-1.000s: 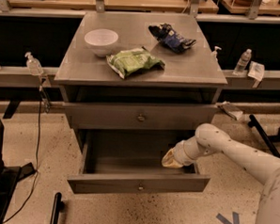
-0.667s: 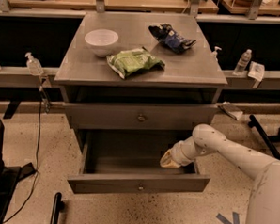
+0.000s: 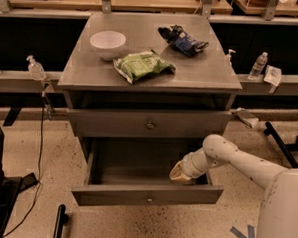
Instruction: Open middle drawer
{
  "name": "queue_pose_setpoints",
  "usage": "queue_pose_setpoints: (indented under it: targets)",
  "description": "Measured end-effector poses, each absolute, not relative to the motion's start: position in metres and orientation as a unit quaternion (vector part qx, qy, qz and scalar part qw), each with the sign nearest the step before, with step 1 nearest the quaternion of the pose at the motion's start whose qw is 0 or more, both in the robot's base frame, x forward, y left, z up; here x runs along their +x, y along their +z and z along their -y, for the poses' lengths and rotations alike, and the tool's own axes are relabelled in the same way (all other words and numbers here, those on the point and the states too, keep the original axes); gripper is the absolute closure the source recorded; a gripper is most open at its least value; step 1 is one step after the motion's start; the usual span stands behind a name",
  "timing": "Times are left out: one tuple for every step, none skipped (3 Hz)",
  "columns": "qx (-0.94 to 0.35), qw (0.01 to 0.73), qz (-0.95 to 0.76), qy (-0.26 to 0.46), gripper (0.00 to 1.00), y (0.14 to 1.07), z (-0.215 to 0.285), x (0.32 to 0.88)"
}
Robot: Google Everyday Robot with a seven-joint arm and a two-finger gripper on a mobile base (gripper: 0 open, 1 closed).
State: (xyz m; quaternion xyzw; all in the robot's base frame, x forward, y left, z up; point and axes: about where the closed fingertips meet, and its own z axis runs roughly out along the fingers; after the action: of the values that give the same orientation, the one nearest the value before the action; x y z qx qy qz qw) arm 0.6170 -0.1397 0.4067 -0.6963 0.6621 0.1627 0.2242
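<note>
Moved since a second ago: the arm (image 3: 237,158) has eased a little toward 9 o'clock, taking the gripper (image 3: 179,173) with it. We see the middle drawer (image 3: 115,194) pulled out as far as it was then.
Gripper place: inside the open drawer's box at its right end, near the right side wall and just behind the front panel. This is about 5 o'clock from the middle of the cabinet (image 3: 206,76).
Gripper state: we cannot tell whether it is open or closed; only a pale, rounded end shows.
Middle drawer: pulled well out toward 6 o'clock, with its wide flat front nearest us and a round knob (image 3: 149,197) at the centre of that front.
Top drawer (image 3: 108,123): at 12 o'clock from the open box, its front set well back from the middle drawer's front.
Arm: white, reaching in from 4 o'clock, with a bend above the drawer's right end.
Cabinet top: a white bowl (image 3: 107,41) sits at 10 o'clock and a green bag (image 3: 143,65) lies near the middle, just beside the bowl. A dark blue bag (image 3: 183,40) lies at 1 o'clock, apart from the green one.
Side ledges: a pump bottle (image 3: 35,67) stands at 9 o'clock of the cabinet and a water bottle (image 3: 260,65) at 3 o'clock.
</note>
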Motion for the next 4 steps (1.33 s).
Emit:
queue_pose_setpoints:
  targets:
    - [-0.712, 0.219, -0.646, 0.165, 1.0, 0.422, 0.136, 0.595]
    - [-0.731, 0.203, -0.627, 0.177, 1.0, 0.432, 0.129, 0.568]
    - [-0.734, 0.198, -0.624, 0.181, 1.0, 0.433, 0.129, 0.561]
    - [-0.735, 0.194, -0.622, 0.189, 1.0, 0.437, 0.131, 0.551]
